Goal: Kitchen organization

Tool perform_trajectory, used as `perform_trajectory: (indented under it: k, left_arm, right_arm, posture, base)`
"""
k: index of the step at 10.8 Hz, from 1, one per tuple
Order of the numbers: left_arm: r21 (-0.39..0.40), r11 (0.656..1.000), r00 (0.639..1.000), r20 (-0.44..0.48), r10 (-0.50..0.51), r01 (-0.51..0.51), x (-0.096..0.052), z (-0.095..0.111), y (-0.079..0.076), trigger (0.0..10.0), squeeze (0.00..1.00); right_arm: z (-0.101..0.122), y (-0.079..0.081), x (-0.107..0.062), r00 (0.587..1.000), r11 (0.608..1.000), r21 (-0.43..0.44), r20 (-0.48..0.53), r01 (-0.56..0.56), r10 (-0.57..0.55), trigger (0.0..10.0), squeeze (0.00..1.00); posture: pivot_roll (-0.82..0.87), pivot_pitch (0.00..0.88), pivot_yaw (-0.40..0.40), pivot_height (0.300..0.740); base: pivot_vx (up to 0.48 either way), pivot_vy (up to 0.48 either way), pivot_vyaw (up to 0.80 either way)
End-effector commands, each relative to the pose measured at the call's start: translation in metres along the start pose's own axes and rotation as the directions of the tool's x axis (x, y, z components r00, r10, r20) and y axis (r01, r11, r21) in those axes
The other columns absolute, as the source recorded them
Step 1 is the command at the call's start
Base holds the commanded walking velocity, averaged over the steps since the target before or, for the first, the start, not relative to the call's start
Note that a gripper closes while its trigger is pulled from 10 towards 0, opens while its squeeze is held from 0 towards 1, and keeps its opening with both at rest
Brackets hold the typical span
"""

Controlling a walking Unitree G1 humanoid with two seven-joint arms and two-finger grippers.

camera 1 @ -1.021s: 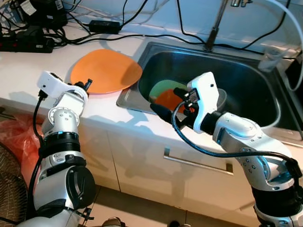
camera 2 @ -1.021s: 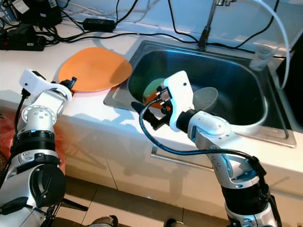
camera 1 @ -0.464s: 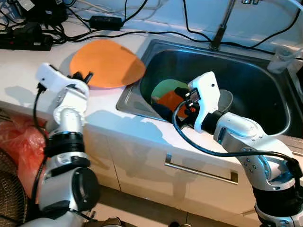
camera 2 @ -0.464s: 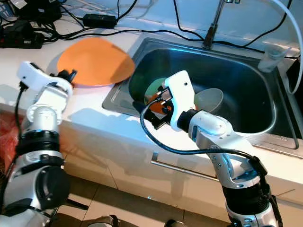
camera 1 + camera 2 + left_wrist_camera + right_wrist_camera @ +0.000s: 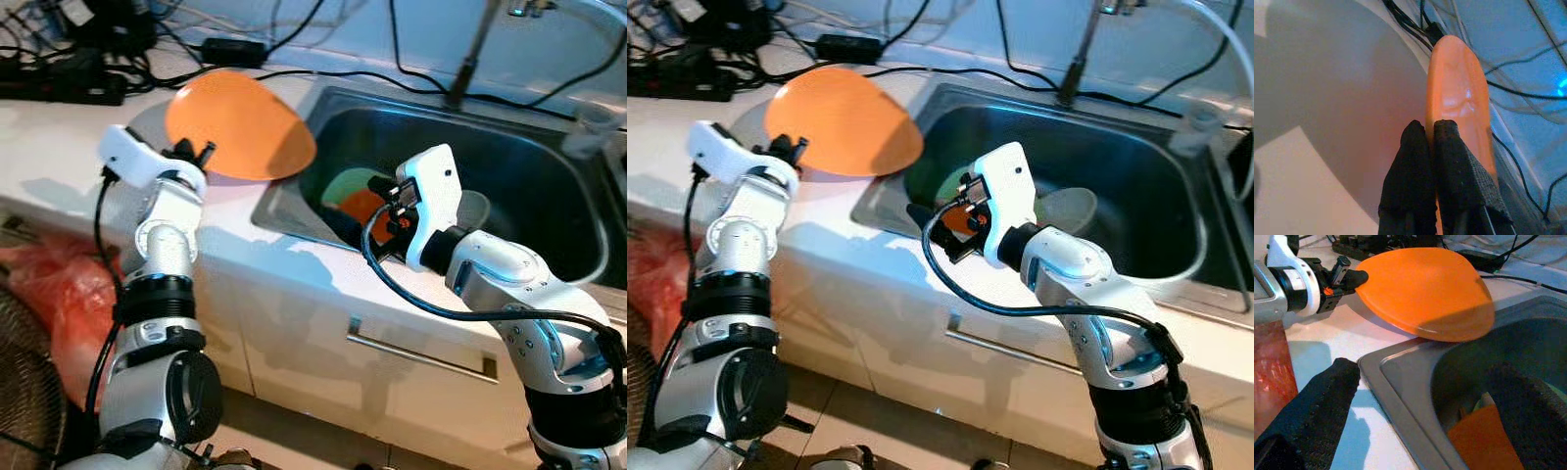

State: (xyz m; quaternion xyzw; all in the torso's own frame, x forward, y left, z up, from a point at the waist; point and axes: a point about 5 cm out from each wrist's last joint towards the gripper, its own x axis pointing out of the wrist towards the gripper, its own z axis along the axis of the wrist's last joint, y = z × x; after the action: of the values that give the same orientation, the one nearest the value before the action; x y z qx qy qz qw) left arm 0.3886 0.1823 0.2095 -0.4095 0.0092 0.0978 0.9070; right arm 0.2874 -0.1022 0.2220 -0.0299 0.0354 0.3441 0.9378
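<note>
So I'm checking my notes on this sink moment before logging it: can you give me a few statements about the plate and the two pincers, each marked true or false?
1. The left pincer is shut on the rim of the orange plate. True.
2. The orange plate lies flat on the counter. False: it is lifted off it and tilted, its far edge over the sink.
3. The right pincer is open at the sink's near corner. True.
4. The right pincer holds the green dish. False: it holds nothing; the dish lies in the sink.
</note>
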Motion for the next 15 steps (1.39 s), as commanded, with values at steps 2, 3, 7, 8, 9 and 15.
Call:
perform_trajectory:
  k: [2,3,7,8,9,15]
  left_arm:
    - [0.054,0.994,0.993,-0.07,-0.091,0.095,-0.002,-0.016,-0.019,0.0,0.0]
    - [0.055,0.991,0.988,-0.098,-0.12,0.126,-0.001,-0.022,-0.026,0.0,0.0]
    - [0.046,0.974,0.958,-0.197,-0.207,0.22,0.0,-0.046,-0.052,0.0,0.0]
    - [0.028,0.97,0.947,-0.225,-0.231,0.243,0.0,-0.053,-0.057,0.0,0.0]
    - [0.015,0.963,0.931,-0.261,-0.255,0.268,-0.001,-0.063,-0.063,0.0,0.0]
    - [-0.036,0.937,0.847,-0.416,-0.33,0.347,-0.016,-0.121,-0.087,0.0,0.0]
  right_arm:
    - [0.003,-0.007,-0.004,0.998,0.998,-0.007,0.023,0.06,-0.06,10.0,0.0]
    - [0.004,-0.01,-0.005,0.996,0.997,-0.012,0.026,0.082,-0.081,10.0,0.0]
    - [0.009,-0.021,-0.019,0.979,0.977,-0.073,0.007,0.202,-0.202,10.0,0.0]
    - [0.009,-0.023,-0.023,0.974,0.971,-0.088,-0.011,0.224,-0.226,10.0,0.0]
    - [0.007,-0.026,-0.029,0.964,0.96,-0.105,-0.04,0.258,-0.263,10.0,0.0]
    - [-0.008,-0.032,-0.065,0.905,0.93,-0.121,-0.216,0.347,-0.366,10.0,0.0]
  posture:
    - [-0.01,0.079,0.014,0.74]
    - [-0.02,0.079,0.022,0.74]
    - [-0.08,0.089,0.077,0.74]
    - [-0.11,0.091,0.09,0.74]
    - [-0.13,0.094,0.096,0.74]
    - [-0.26,0.126,0.103,0.74]
  base:
    - [0.0,0.0,0.0]
    - [0.0,0.0,0.0]
    - [0.0,0.0,0.0]
    - [0.0,0.0,0.0]
    - [0.0,0.0,0.0]
    - [0.0,0.0,0.0]
